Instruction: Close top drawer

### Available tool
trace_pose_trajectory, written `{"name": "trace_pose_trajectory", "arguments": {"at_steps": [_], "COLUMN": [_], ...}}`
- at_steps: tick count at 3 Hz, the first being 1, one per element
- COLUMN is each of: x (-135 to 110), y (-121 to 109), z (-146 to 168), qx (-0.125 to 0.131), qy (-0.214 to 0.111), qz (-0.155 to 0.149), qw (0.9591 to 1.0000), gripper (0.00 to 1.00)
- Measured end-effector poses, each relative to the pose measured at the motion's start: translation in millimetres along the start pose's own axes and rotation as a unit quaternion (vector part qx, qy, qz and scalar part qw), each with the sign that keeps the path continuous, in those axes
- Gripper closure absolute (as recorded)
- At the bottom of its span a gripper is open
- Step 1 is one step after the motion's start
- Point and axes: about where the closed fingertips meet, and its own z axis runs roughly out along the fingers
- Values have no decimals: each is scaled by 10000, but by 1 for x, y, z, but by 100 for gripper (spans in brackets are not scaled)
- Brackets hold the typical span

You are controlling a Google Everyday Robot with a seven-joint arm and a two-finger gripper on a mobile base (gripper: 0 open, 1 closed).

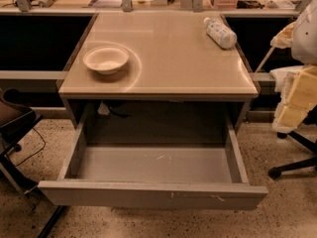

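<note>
The top drawer (pixel 153 195) is a wide, shallow grey metal drawer. It is pulled far out from under the tan table top (pixel 168 78), towards the camera. Its plain front panel has small pale scratch marks, and the inside holds only a few pale specks. My arm comes in at the right edge. The pale yellow blocky gripper (pixel 296 100) hangs beside the table's right side, above and to the right of the drawer's right front corner. It does not touch the drawer.
A white bowl (pixel 106 59) stands on the table top at the left. A plastic bottle (pixel 220 32) lies at the back right. An office chair base (pixel 292 166) is on the floor at the right. A dark chair (pixel 14 120) and cables are at the left.
</note>
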Motion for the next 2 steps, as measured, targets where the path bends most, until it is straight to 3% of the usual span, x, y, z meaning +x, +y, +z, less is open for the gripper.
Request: {"name": "trace_pose_trajectory", "arguments": {"at_steps": [1,2], "x": [0,5], "y": [0,16], "z": [0,4], "qx": [0,6], "qy": [0,-50], "qz": [0,0], "qw": [10000,10000], "gripper": [0,0]}}
